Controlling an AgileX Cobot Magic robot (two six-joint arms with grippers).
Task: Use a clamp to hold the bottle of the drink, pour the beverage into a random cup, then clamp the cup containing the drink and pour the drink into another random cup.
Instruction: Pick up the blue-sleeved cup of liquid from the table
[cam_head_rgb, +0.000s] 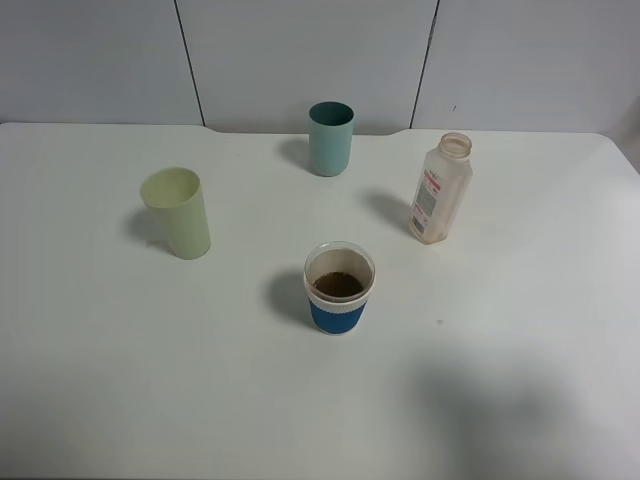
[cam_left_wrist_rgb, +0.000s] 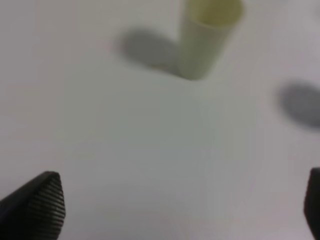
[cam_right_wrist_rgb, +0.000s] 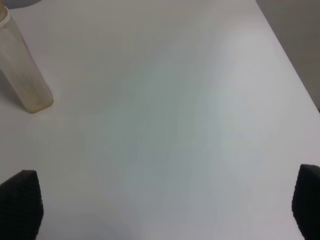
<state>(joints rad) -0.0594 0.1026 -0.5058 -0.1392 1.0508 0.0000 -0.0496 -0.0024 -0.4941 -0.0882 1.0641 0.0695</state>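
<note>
Left wrist view: the left gripper (cam_left_wrist_rgb: 180, 205) hangs over the white worktop (cam_left_wrist_rgb: 125, 140), jaws spread wide and empty. The pale yellow cup (cam_left_wrist_rgb: 207, 37) stands upright well ahead of them. The right gripper (cam_right_wrist_rgb: 164, 200) also has its jaws wide apart, empty, with the bottle (cam_right_wrist_rgb: 22, 70) upright ahead, out beyond one jaw. The blue-banded cup (cam_head_rgb: 339, 290) holds brown drink.

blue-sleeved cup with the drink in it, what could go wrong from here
1. The blue-sleeved cup is open-topped with brown drink inside; a hard or tilted grip could slosh it onto the table.
2. The yellow-green cup and teal cup look narrower, so the pour may miss or tip them.
3. The uncapped bottle stands close by and could get knocked over during the move.
</note>
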